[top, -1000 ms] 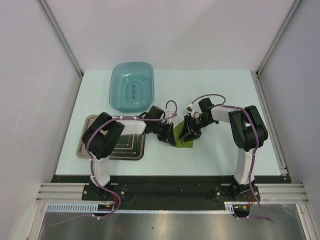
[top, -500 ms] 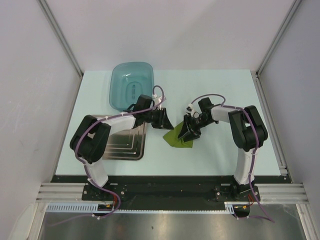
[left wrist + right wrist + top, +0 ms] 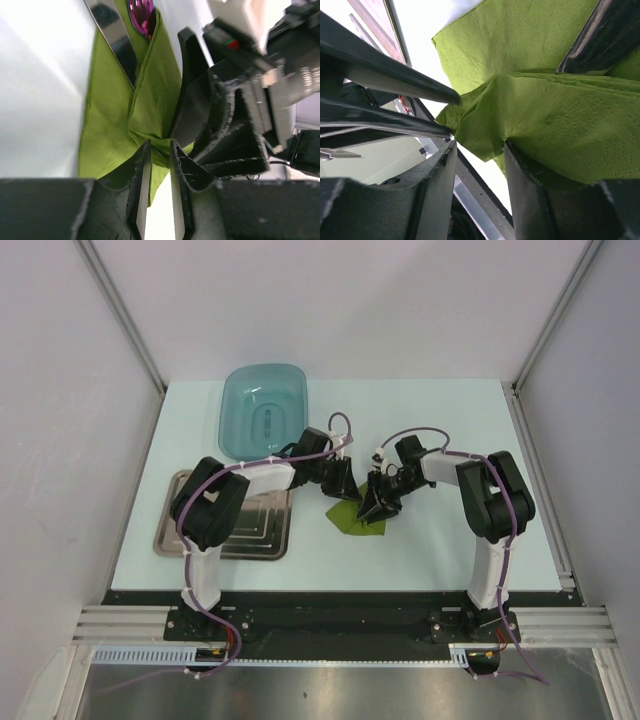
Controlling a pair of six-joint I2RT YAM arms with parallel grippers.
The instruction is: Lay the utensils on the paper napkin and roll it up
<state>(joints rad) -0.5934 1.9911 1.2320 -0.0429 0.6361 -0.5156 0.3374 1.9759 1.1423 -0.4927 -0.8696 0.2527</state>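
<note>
Left gripper [image 3: 159,150] is slightly open just above the paper napkin [image 3: 107,120], with only a sliver of gap between its 2 fingers. Right gripper [image 3: 479,146] sits right beside it, fingers partway apart. A folded napkin edge hangs between them with a bare gap showing, so it doesn't look clamped. The napkin lies on the table [image 3: 450,430] between the 2 arms, folded partly over the utensils [image 3: 117,40]; 1 silver piece and a magenta bit poke out. The teal basin [image 3: 250,390] and steel tray [image 3: 265,528] are off to the left.
</note>
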